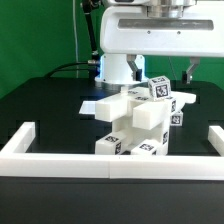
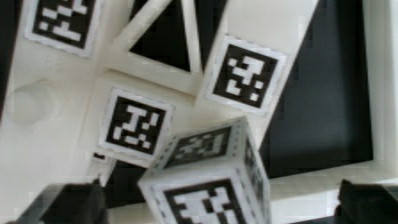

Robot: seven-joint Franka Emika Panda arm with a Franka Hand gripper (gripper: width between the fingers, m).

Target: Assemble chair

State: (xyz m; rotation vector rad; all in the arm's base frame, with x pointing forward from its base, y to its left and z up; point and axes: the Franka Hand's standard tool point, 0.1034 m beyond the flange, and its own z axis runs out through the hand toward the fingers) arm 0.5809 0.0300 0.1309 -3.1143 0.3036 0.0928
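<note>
The chair parts [image 1: 140, 122] stand bunched in the middle of the black table: white slabs, blocks and square legs with black-and-white tags. One small tagged cube sits tilted at the top of the bunch. My gripper [image 1: 162, 72] hangs right over it, open, with a finger on each side. In the wrist view the dark fingertips [image 2: 80, 205] flank this cube [image 2: 205, 195] with gaps on both sides, the gripper [image 2: 217, 207] touching nothing. Beyond it lies the X-braced frame [image 2: 169, 40] with tagged parts.
A long low white rail [image 1: 110, 165] runs along the table's front, with side arms at the exterior view's left [image 1: 20, 140] and right [image 1: 215, 135]. A flat white board [image 1: 97, 103] lies behind the bunch. The robot base [image 1: 115, 68] stands at the back.
</note>
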